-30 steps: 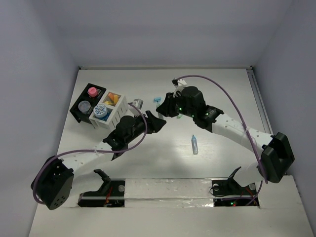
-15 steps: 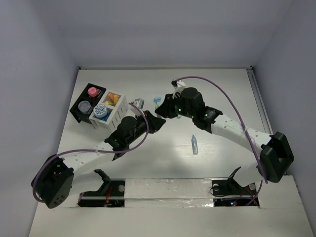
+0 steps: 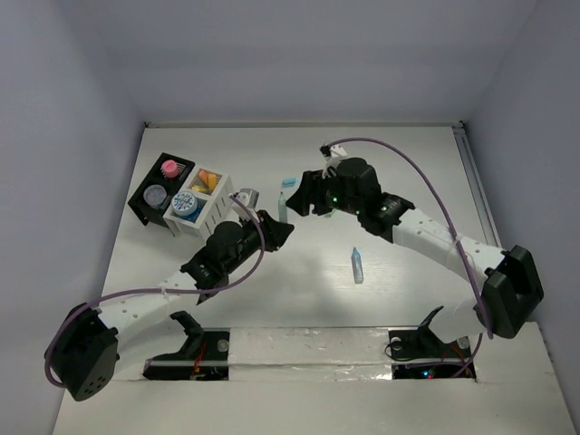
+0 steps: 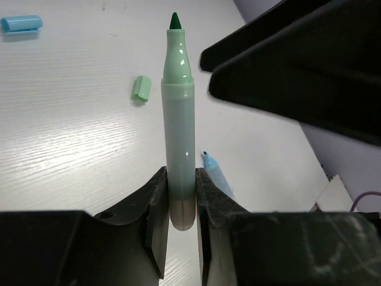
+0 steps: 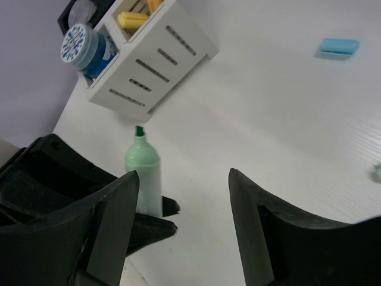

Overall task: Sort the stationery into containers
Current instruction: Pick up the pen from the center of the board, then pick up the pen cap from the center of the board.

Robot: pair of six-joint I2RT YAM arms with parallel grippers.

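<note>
My left gripper (image 3: 275,226) (image 4: 178,179) is shut on the lower barrel of an uncapped green marker (image 4: 178,119) (image 3: 282,207), tip pointing away. My right gripper (image 3: 302,194) (image 5: 183,174) is open and empty, with its jaws spread wide just beyond the marker tip (image 5: 143,173). A loose green cap (image 4: 141,88), a blue cap (image 3: 288,182) (image 5: 339,46) and a blue marker (image 3: 357,265) (image 4: 215,176) lie on the table. The white compartmented box (image 3: 214,207) (image 5: 161,59) holds a blue-lidded tub (image 3: 185,205) (image 5: 83,42) and yellow and orange sticks. The black tray (image 3: 139,205) holds a grey-lidded tub and a pink piece.
The two grippers are close together at mid-table. The containers stand at the far left, near the table's left edge.
My left arm has shifted, its elbow swinging near-left, and the green marker now shows between the two grippers. My right gripper has moved slightly right.
</note>
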